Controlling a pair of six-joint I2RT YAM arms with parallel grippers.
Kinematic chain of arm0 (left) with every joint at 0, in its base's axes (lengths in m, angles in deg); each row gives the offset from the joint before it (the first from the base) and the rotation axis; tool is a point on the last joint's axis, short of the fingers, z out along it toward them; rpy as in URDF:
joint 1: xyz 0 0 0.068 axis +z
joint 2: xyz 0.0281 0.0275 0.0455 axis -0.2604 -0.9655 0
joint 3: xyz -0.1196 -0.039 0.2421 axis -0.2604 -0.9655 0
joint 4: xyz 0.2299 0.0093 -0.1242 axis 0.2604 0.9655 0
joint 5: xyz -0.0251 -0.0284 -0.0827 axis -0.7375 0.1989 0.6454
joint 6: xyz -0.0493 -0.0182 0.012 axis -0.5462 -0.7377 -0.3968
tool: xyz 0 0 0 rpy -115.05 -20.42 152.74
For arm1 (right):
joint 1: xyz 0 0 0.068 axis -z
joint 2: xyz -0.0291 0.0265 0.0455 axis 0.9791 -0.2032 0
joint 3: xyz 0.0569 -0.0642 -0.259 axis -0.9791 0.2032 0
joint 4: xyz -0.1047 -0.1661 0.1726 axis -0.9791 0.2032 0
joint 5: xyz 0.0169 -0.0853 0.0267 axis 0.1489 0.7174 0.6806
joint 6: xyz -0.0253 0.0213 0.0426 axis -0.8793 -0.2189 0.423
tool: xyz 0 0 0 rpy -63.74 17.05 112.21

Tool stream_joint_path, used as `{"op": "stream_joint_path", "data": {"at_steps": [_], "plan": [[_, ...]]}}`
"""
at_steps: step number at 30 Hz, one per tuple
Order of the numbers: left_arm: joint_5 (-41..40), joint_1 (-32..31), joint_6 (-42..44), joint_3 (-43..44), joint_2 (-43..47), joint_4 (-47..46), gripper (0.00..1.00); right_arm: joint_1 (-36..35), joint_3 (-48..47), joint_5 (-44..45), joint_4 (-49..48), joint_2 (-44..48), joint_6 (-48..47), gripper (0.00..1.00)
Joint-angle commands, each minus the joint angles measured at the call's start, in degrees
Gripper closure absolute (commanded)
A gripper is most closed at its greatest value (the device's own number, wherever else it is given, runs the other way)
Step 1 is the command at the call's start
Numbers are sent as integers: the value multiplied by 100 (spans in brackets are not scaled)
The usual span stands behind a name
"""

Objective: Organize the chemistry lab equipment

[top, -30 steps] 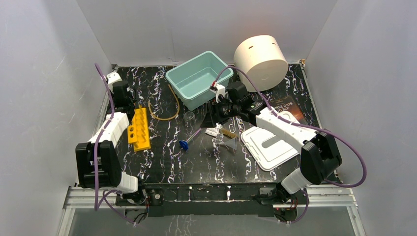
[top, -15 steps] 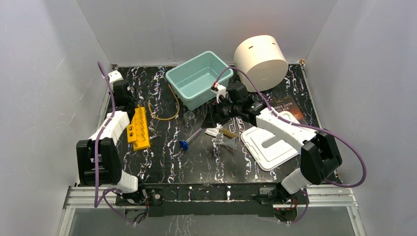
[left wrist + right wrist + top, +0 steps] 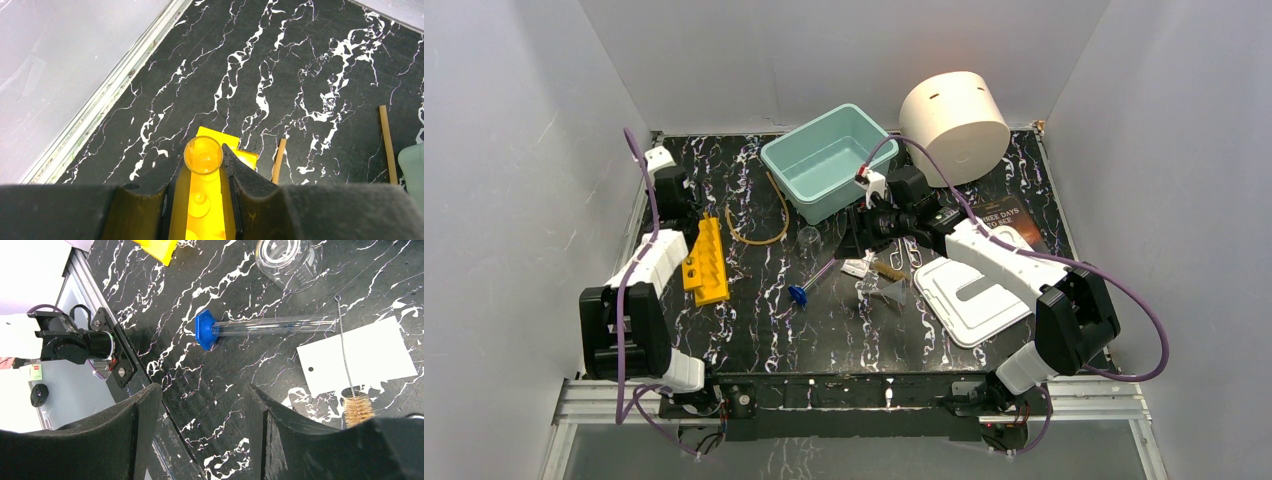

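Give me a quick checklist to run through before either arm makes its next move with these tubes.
1. Left gripper shut on the clear tube: ok.
2. Clear tube positioned over the yellow rack: ok.
3. Clear tube seated in a rack hole: cannot tell.
4. Right gripper open, holding nothing: ok.
5. Blue-capped tube lying free, apart from the beaker: ok.
6. Brush wire off the blue-capped tube's end: cannot tell.
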Motion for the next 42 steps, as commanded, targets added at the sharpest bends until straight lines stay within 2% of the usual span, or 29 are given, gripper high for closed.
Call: {"op": "stream_joint_path", "data": {"at_steps": [1,5,7,8,11,13,17,25,30,33,39,42], "plan": [[-257,43,-158,-312,430,-469,78,40,119,7,-165,231,22,31],[-357,43,-152,-547,562,-747,78,72,256,47,-102,341,40,31],[-404,43,-172,-604,589,-806,75,77,334,52,-102,398,63,31],[-419,43,-200,-595,590,-770,70,90,379,58,-102,423,74,30],[-419,43,-305,-493,606,-595,46,103,403,50,-102,460,86,30],[-375,43,-355,-289,605,-346,35,113,385,50,-102,465,82,30],[-444,43,-436,208,646,537,25,122,331,25,-153,475,103,30],[-433,43,-712,1016,1476,2131,4,175,135,16,-54,465,208,28],[99,43,-941,1847,1702,3461,2,208,34,494,22,525,284,26],[1043,24,-1058,2150,1860,3900,2,223,-46,721,0,528,369,26],[2727,-420,-1614,2478,1928,3820,5,243,-315,896,46,437,355,26],[2954,-931,-1516,2580,1921,3822,5,244,-340,1029,81,468,301,26]]}}
